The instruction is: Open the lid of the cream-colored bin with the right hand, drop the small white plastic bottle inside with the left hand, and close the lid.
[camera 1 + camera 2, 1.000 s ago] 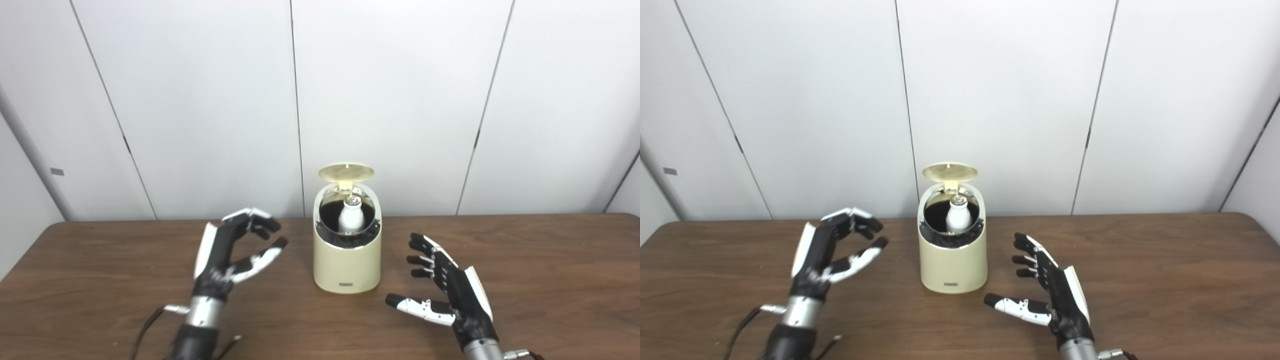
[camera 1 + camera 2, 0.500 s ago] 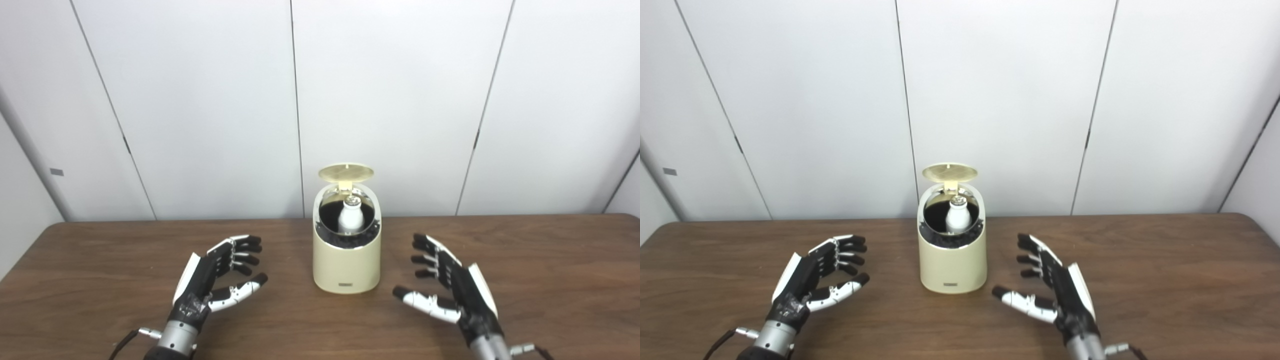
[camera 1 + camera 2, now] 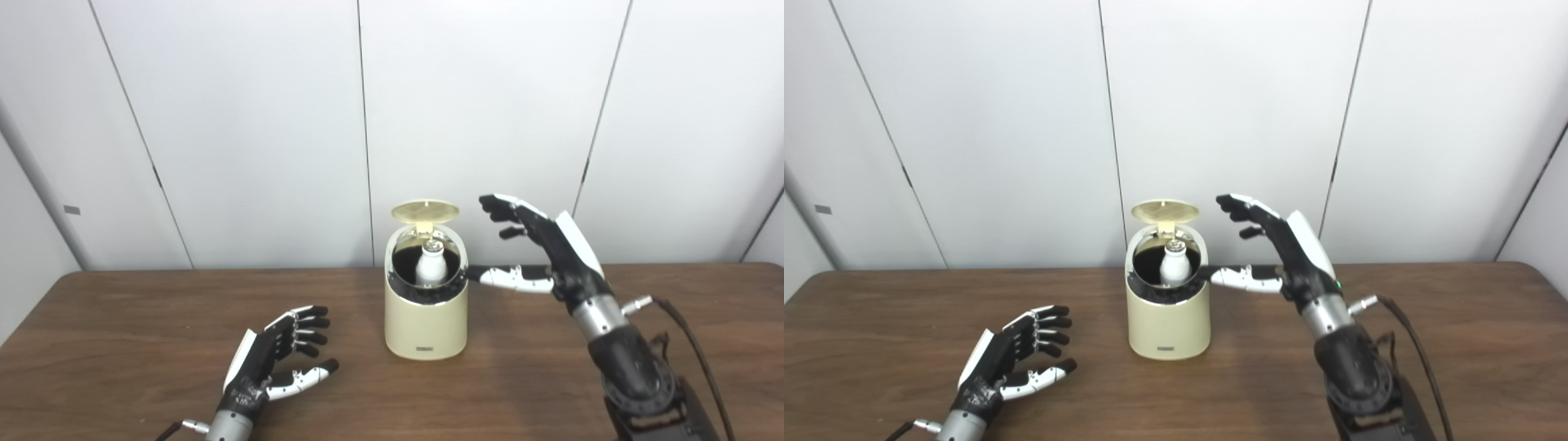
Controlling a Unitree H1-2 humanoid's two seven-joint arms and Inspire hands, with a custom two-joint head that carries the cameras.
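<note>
I see the white bottle [image 3: 430, 268] half hidden inside the bin [image 3: 425, 318], lid [image 3: 425, 211] up, mid-table [image 3: 122, 318]. My right robot hand [image 3: 539, 245] hovers beside it, fingers spread and empty; my left robot hand [image 3: 275, 355], wrist cut off at the near edge, lies splayed, empty.

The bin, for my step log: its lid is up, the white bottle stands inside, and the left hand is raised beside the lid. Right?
Not quite: the right hand is raised beside the lid, as the left eye view shows. The left hand is low over the table. The bottle stands inside the bin.
</note>
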